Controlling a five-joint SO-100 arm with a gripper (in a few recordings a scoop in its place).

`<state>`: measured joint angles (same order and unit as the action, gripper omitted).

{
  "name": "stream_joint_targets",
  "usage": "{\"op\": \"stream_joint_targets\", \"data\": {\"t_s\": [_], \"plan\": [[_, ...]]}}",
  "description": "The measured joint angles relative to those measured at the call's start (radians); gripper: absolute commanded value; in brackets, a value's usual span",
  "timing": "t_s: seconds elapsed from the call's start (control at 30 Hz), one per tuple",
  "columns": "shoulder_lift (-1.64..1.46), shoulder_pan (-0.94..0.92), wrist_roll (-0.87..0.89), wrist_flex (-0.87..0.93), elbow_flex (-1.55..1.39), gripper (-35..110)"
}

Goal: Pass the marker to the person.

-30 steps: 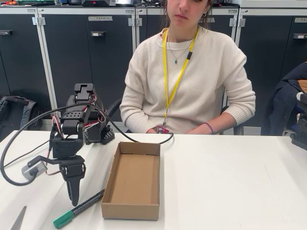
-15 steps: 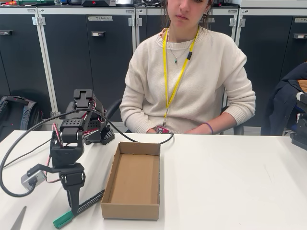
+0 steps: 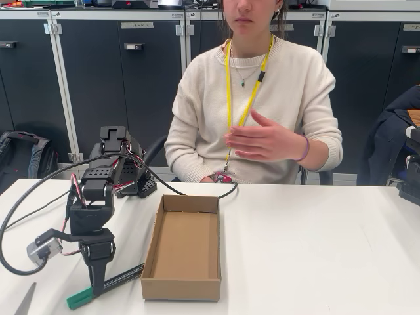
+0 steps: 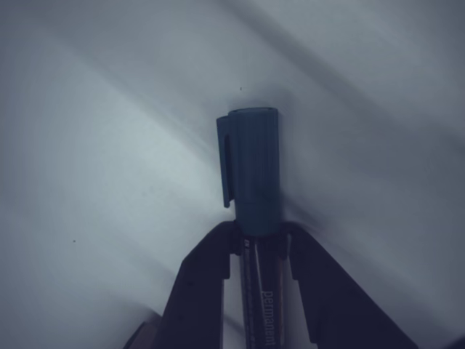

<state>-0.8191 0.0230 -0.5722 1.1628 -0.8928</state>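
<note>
The fingers (image 4: 196,291) have come down to straddle the marker (image 3: 105,287) just behind its green cap, jaws flanking the barrel; they already pinch it. It lies flat on the table (image 3: 315,249) beside the cardboard box (image 3: 182,252), cap toward the near-left corner in the fixed view. The person (image 3: 256,98) has raised a hand (image 3: 259,140), so she looks ready to receive.

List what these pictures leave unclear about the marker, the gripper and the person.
- Marker: in the fixed view the gripper covers the barrel just behind the cap; its lettering is too small to read.
- Marker in the wrist view: the barrel's far end is cut off by the bottom edge.
- Grip: fingers pinch the barrel, but how firmly cannot be told.
- Person: cut off by the top edge; the table hides everything below the waist.
</note>
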Motion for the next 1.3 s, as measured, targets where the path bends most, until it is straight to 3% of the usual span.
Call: {"op": "stream_joint_targets", "data": {"t_s": [0.27,0.53,1.13,1.3], "plan": [[-0.066,0.008,0.009,-0.017,-0.091,-5],[-0.36,0.086,-0.009,-0.026,-0.272,-5],[-0.557,0.176,-0.014,0.077,-0.31,-5],[-0.658,0.199,-0.018,0.014,-0.479,-5]]}}
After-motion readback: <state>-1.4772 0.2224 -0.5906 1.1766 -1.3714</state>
